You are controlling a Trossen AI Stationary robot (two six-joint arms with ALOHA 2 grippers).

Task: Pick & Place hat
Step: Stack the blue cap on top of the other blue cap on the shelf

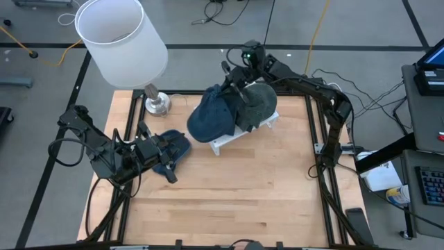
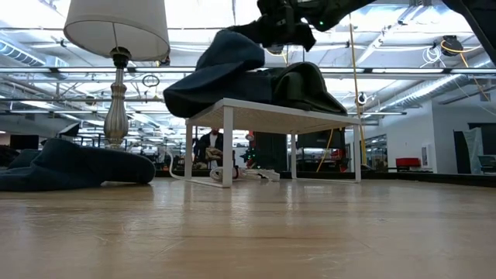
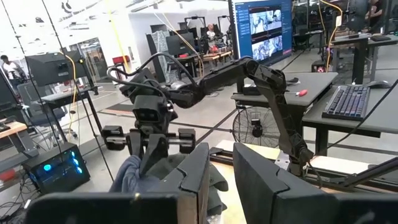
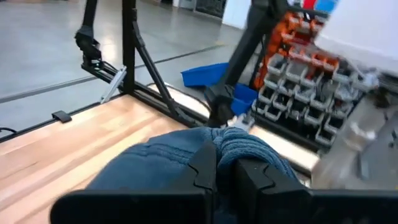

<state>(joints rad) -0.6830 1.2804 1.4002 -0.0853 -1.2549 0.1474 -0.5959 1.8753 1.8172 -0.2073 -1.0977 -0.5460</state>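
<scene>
A blue hat (image 1: pixel 211 114) and a dark grey-green hat (image 1: pixel 260 103) lay on a white rack (image 1: pixel 239 135); a navy hat (image 1: pixel 172 149) lay at nine o'clock. The lampshade (image 1: pixel 119 38) was white.

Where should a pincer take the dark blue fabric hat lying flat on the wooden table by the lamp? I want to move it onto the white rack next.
Grip the dark blue fabric hat at its raised crown fold, coming from above. It lies slumped low on the wooden table, so a side approach would likely just push it.
</scene>
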